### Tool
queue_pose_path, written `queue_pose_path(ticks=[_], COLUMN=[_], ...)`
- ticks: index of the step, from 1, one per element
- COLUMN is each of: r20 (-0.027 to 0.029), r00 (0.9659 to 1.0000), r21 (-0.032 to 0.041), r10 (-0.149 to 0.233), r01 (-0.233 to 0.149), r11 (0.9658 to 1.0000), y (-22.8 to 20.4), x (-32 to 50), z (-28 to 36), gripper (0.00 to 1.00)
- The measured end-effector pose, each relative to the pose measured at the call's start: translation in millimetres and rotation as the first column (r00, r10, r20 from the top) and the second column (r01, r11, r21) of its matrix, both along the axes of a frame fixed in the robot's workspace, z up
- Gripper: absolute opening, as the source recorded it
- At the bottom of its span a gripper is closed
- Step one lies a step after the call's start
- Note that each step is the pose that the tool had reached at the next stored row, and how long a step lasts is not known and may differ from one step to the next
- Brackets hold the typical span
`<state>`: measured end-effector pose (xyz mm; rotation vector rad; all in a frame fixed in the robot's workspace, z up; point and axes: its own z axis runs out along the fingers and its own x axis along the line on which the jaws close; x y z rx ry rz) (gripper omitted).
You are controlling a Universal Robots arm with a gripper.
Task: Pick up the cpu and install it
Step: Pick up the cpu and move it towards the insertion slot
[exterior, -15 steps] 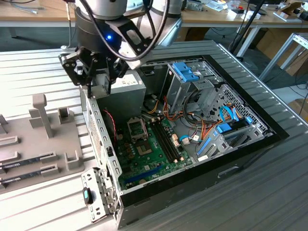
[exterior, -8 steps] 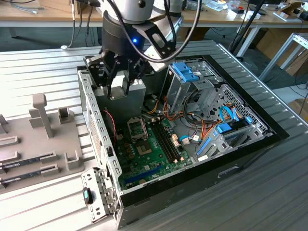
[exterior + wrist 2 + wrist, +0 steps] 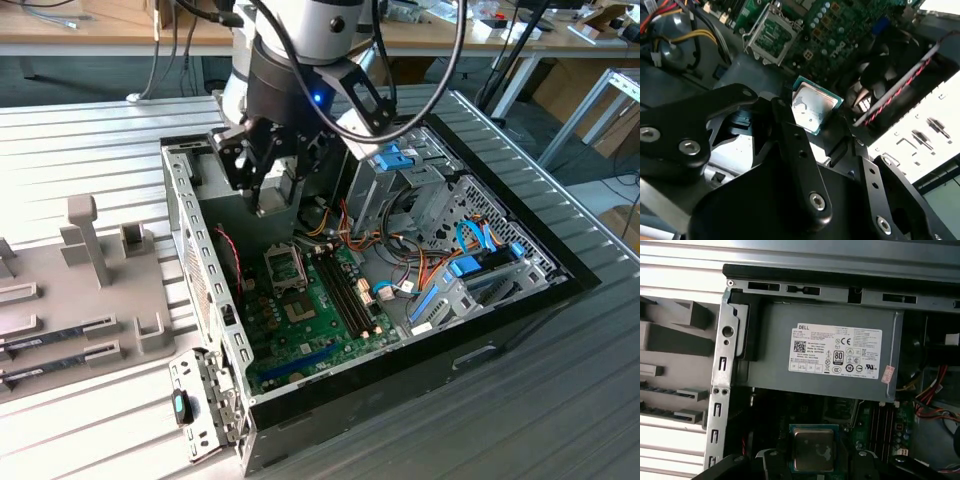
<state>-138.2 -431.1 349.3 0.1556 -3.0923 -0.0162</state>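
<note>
The cpu (image 3: 815, 104), a silvery square with a thin green rim, hangs between the black fingers (image 3: 790, 135) of my gripper (image 3: 815, 117), which is shut on it. It appears in the first wrist view too: cpu (image 3: 813, 448), gripper (image 3: 814, 456). In the exterior view my gripper (image 3: 270, 198) hovers inside the open computer case (image 3: 205, 270), above the back of the green motherboard (image 3: 320, 310). The square metal socket (image 3: 283, 266) lies just below and ahead of it, with open space between them. In the second wrist view the socket (image 3: 771, 37) shows a bare green centre.
A grey power supply (image 3: 825, 347) with a white label sits at the case's back. Drive cages with blue tabs (image 3: 450, 270) and orange and red cables (image 3: 345, 235) crowd the exterior view's right. A grey fixture (image 3: 90, 290) holding memory sticks (image 3: 50, 340) lies outside, on the exterior view's left.
</note>
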Motion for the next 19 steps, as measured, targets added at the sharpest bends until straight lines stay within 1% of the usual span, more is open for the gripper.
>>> queue_pose_path(ticks=[6,7,8,9,14,19], r20=[0.0,0.0,0.0,0.0,0.0001,0.0], r00=[1.0,1.0,1.0,1.0,1.0,1.0], r21=[0.0001,0.0001,0.0001,0.0,0.0002,0.0], r10=[0.0,0.0,0.0,0.0,0.0,0.0], r01=[0.0,0.0,0.0,0.0,0.0,0.0], r11=[1.0,1.0,1.0,1.0,1.0,1.0], y=[-13.0,-15.1,-16.1,-17.8,-21.6,-22.6], x=[10.5,13.8,16.6,20.6,27.3,34.0], z=[-10.9,-13.4,-15.3,-18.5,-24.4,-29.0], gripper=[0.47,0.47,0.47,0.47,0.47,0.47])
